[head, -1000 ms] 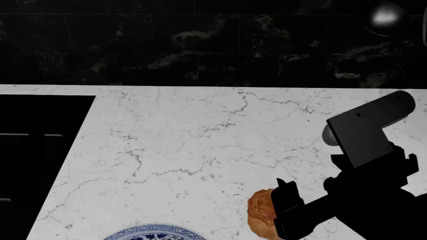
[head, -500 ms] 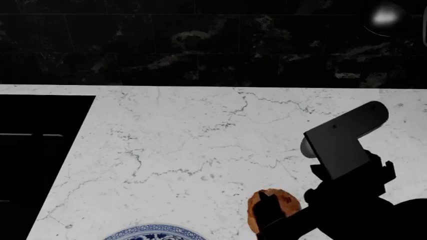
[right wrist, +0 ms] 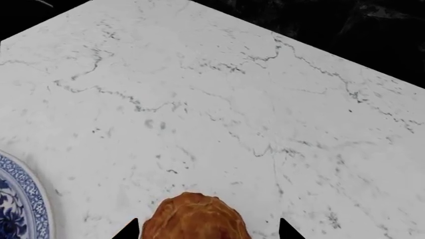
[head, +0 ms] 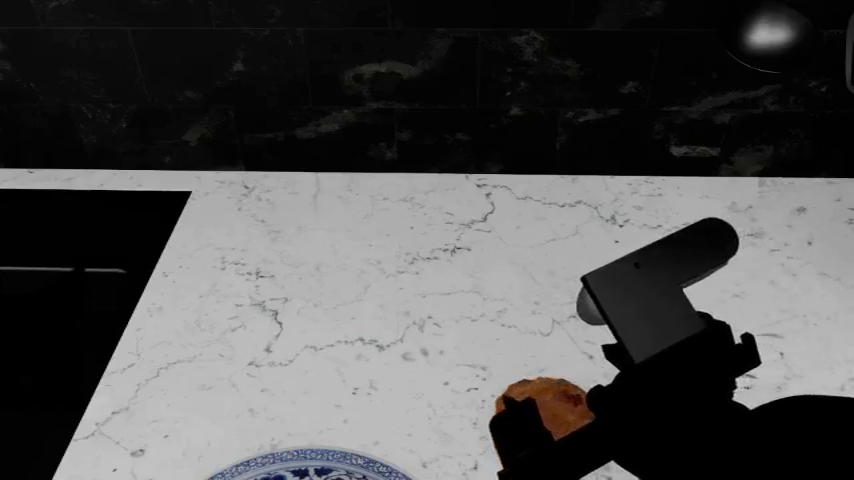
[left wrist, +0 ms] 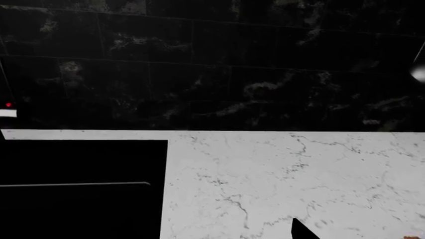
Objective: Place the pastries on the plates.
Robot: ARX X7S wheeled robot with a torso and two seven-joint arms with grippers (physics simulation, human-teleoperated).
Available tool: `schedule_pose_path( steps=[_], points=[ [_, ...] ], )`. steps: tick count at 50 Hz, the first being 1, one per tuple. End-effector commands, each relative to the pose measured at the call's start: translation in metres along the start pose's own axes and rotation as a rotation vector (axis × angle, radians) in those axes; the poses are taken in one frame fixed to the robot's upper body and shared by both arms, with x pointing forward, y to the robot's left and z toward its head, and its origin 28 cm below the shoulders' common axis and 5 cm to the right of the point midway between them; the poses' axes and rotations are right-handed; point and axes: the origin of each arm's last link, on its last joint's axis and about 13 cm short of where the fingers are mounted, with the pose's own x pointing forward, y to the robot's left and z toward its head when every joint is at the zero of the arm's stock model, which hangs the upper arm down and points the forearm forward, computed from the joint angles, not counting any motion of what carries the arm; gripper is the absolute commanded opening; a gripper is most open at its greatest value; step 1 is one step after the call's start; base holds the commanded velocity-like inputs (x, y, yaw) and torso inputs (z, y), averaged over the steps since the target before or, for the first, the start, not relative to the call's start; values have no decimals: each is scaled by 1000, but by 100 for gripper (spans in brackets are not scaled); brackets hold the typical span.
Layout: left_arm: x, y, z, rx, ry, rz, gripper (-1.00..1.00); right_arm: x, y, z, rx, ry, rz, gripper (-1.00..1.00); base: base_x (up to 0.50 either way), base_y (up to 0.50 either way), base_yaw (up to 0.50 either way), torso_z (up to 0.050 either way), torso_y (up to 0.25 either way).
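Note:
A golden-brown flaky bun (right wrist: 196,219) lies on the white marble counter (head: 374,280), seen also in the head view as the bun (head: 550,398) near the front edge. My right gripper (right wrist: 207,231) is open and straddles it, a dark fingertip on each side with a gap to the crust. In the head view the right gripper (head: 531,440) covers the bun's near side. The blue floral-rimmed plate (head: 310,463) sits to the bun's left, its rim (right wrist: 23,191) cut off by the frame. Only one left fingertip (left wrist: 302,233) shows. The donut and the other plate are out of view.
A black recessed panel (head: 74,300) takes up the counter's left side. A dark marble wall (head: 400,90) runs along the back. A shiny rounded object (head: 771,35) sits at the far right against that wall.
My right arm has swung left and lower across the head view, bringing its fingers around the bun. The bun and the plate have stayed in place.

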Motion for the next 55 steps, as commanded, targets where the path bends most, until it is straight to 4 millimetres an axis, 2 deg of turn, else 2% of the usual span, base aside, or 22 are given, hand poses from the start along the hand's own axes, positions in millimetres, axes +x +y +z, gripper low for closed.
schedule_pose_path(
  steps=[1,33,55],
  points=[
    [-2,-4,3,-5,-22,-53,100,11,3,1,4,-6,34,100,0,0,0,0,0],
    [-6,-6,3,-12,-11,-62,100,22,7,-21,35,78,50,100,0,0,0,0,0],
    [-8,-6,3,-17,-7,-72,100,26,8,-28,40,110,47,100,0,0,0,0,0]
  ],
)
